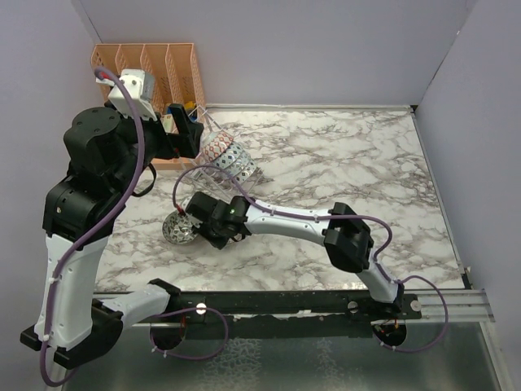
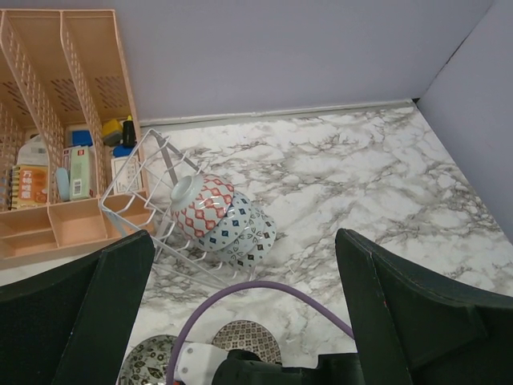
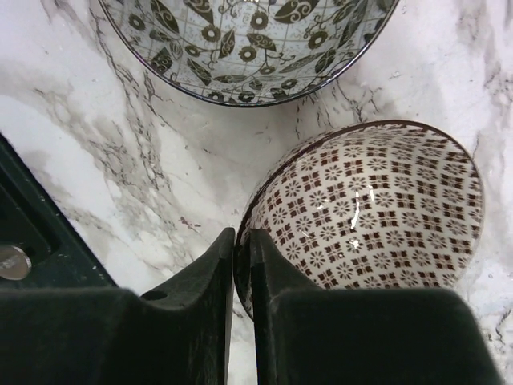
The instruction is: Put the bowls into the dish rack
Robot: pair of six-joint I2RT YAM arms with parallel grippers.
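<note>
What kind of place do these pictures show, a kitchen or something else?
Probably a robot test cell, not a kitchen: plain walls box in a marble-print table, a left arm and right arm sit on a rail at its edge, and a desk organiser stands in the corner.

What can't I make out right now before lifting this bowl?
Top external: the beige-brown bowl is hidden under the right gripper.
Right wrist: the grey-black bowl is cut off by the top edge.
Left wrist: bowls in the dish rack overlap, so any beyond three are hidden.
</note>
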